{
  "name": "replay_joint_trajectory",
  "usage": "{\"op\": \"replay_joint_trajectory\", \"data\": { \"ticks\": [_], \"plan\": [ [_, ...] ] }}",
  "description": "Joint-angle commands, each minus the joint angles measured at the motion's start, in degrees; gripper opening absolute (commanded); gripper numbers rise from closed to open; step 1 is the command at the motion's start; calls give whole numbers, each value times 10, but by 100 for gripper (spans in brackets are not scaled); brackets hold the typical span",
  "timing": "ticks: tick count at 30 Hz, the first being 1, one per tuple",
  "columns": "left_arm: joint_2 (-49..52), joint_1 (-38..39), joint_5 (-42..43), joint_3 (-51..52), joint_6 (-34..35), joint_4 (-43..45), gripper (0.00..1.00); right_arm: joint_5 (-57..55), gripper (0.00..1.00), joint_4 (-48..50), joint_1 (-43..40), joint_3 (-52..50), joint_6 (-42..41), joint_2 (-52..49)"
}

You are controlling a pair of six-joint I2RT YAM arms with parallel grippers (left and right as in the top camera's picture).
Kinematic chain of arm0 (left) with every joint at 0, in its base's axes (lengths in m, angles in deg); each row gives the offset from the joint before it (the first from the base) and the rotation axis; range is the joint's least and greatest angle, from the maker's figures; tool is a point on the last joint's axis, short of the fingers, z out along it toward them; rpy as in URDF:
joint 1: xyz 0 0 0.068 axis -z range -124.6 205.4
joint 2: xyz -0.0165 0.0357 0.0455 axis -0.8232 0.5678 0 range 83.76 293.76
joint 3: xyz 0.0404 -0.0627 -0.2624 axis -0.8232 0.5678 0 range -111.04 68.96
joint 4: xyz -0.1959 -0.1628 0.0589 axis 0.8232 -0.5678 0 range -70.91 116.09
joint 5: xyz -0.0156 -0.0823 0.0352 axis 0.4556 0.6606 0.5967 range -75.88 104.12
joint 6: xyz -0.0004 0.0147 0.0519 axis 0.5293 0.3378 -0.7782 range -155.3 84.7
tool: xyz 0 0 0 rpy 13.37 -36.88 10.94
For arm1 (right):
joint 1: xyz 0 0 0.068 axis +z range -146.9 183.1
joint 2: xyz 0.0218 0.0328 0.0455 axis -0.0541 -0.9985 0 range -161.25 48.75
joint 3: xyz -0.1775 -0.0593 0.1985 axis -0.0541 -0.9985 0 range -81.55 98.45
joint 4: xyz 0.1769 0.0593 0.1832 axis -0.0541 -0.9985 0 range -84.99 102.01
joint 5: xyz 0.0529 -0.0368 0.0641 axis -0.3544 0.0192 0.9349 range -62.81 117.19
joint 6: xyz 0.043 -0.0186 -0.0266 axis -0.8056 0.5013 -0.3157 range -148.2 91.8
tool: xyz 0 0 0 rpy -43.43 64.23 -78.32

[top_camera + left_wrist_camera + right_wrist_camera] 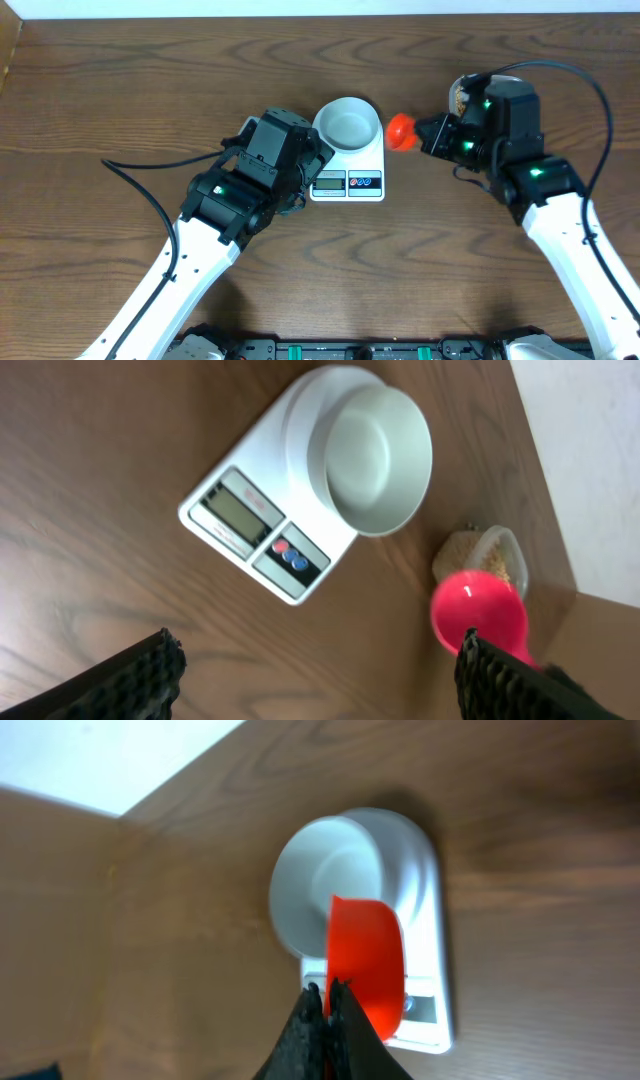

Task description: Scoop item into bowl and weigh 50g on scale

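Note:
The pale bowl (348, 124) sits on the white scale (347, 183) and looks empty in the left wrist view (378, 455). My right gripper (425, 135) is shut on the handle of a red scoop (401, 130), held just right of the bowl's rim. In the right wrist view the scoop (365, 955) hangs over the scale (425, 890) beside the bowl (315, 885), in front of the pinched gripper (328, 995). I cannot see inside the scoop. The beans (470, 555) lie in a clear tub (503, 550). My left gripper (318, 650) stands open above the left edge of the scale.
The tub (462, 95) stands at the back right, mostly hidden behind my right wrist. The table's far edge runs close behind the tub and the scale. A black cable (140, 185) trails across the wood left of my left arm.

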State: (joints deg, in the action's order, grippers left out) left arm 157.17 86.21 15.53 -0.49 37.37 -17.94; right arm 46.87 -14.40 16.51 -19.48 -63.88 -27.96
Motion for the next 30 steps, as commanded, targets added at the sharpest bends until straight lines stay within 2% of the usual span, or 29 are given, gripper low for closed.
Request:
{"op": "replay_joint_trajectory", "data": {
  "ticks": [1, 6, 7, 11, 15, 27, 28, 29, 30],
  "plan": [
    [0, -2, -37, -1, -104, -2, 89, -115, 1, -59, -3, 59, 49, 11],
    [0, -3, -37, -1, -288, 4, 89, -216, 1, -168, -2, 115, 63, 11],
    [3, -2, -37, -1, -362, 7, 89, -255, 1, -198, -2, 128, 66, 11],
    [12, -2, -36, -1, -479, 4, 89, -319, 1, -246, -2, 140, 67, 11],
    [20, -2, -37, -1, -511, 4, 89, -334, 1, -261, -2, 140, 82, 11],
    [32, -2, -36, -1, -512, 3, 87, -337, 1, -274, -2, 140, 101, 11],
    [32, -2, -36, -1, -512, 3, 81, -337, 1, -274, -2, 140, 101, 11],
    [32, -2, -36, -1, -512, 3, 68, -337, 1, -274, -2, 140, 101, 11],
    [32, -2, -36, -1, -512, 3, 50, -337, 1, -274, -2, 140, 106, 11]
  ]
}}
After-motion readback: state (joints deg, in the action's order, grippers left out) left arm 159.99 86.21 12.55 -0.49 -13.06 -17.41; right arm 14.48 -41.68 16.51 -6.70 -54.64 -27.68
